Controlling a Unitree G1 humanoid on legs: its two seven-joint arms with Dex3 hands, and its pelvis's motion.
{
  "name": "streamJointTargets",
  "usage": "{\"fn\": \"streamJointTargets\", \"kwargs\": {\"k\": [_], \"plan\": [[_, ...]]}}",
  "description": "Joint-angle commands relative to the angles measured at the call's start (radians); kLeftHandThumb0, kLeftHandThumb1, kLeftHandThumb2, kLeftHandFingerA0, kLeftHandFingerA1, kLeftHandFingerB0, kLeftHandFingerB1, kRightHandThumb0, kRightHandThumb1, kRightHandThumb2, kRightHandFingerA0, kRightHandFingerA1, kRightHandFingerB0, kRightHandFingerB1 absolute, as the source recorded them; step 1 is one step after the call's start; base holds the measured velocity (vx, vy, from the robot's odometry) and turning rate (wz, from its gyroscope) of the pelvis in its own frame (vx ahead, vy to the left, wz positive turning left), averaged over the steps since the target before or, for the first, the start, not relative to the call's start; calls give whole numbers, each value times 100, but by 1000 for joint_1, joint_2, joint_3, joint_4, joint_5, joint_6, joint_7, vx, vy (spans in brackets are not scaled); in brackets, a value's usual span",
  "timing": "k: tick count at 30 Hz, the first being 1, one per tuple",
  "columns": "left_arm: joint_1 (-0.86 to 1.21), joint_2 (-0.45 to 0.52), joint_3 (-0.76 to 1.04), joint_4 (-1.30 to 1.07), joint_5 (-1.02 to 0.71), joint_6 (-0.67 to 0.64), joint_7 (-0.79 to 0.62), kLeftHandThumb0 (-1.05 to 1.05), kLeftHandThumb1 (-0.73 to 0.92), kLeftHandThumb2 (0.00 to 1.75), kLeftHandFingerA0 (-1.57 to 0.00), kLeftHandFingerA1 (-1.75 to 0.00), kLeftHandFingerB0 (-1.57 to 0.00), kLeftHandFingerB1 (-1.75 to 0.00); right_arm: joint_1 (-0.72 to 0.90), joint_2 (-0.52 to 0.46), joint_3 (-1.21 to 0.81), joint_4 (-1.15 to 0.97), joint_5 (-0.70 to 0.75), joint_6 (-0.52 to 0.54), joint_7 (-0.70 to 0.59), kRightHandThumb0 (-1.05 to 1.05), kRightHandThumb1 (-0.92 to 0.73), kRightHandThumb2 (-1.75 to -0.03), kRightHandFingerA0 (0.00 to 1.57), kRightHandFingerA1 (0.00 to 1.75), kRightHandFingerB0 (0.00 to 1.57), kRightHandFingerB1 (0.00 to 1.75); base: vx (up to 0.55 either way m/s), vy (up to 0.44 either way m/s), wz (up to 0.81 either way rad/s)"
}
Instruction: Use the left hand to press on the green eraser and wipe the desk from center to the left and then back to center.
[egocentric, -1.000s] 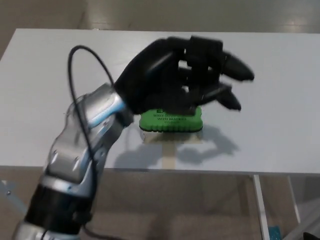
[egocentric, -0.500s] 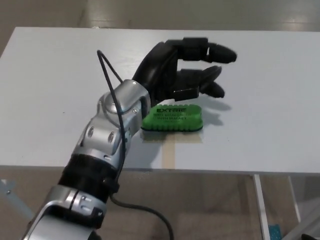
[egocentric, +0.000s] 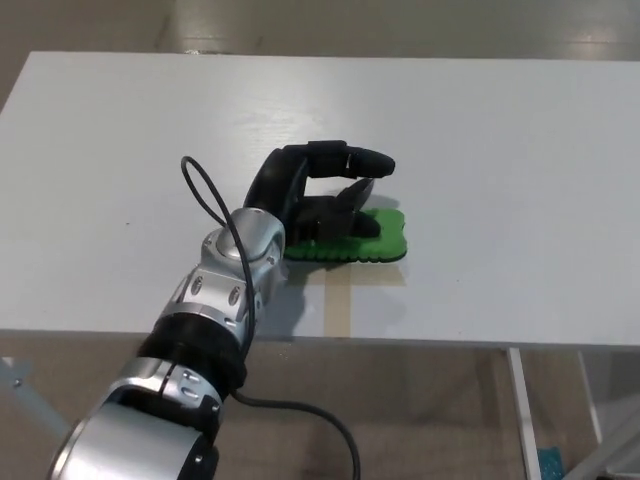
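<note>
The left hand (egocentric: 318, 195) stands on its side over the green eraser (egocentric: 365, 238), its black fingers (egocentric: 362, 160) curled and pointing toward the right edge, pressing down on the eraser rather than wrapped around it. The silver wrist (egocentric: 238, 262) and forearm come up over the near edge, with a black cable (egocentric: 205, 195) looping beside them. The eraser sits near the middle of the white surface (egocentric: 500, 150), closer to the near edge (most of its left part is hidden under the hand). A tan tape strip (egocentric: 339, 305) runs from the eraser's near side to the near edge. Nothing but the arm and its cable stands between the eraser and the left edge.
</note>
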Motion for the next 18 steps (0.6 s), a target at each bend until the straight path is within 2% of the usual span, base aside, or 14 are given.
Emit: {"fn": "streamJointTargets", "kwargs": {"k": [1, 18], "plan": [[-5, -11, 0, 46, 73, -90, 72, -24, 79, 64, -102, -83, -96, -54, 12, 16, -11, -6, 30, -36, 28, -46, -80, -65, 75, 48, 65, 42, 0, 0, 0], [31, -56, 25, 88, 97, -146, 85, -23, 79, 64, -102, -82, -96, -54, 0, 7, -9, 3, 19, -47, 26, -45, -80, -65, 74, 48, 62, 40, 0, 0, 0]]}}
